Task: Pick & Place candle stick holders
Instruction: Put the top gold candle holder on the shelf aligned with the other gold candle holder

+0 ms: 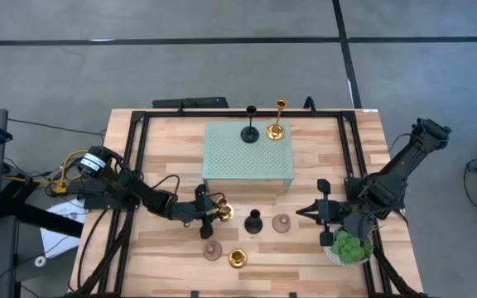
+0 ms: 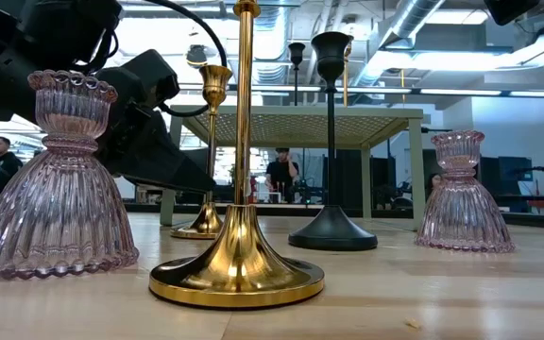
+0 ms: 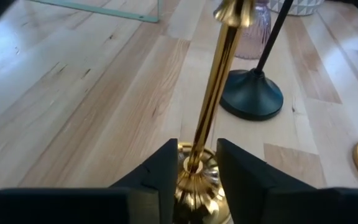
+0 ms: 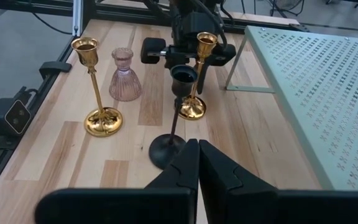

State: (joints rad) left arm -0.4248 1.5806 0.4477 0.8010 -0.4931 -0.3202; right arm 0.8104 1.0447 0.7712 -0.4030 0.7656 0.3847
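Note:
A gold candle stick holder stands on its round base left of centre. My left gripper is open, slanting down toward the table, one finger on each side of its slim stem just above the base. I see gaps beside the stem. Nearby stand a black holder, two pink holders and another gold one. A black holder and a gold one stand on the green perforated stand. My right gripper is shut and empty, right of the group.
A green leafy plant in a white pot sits by my right arm near the front right. A black frame runs along the table's edges. Bare wood lies between the stand and the table's left side.

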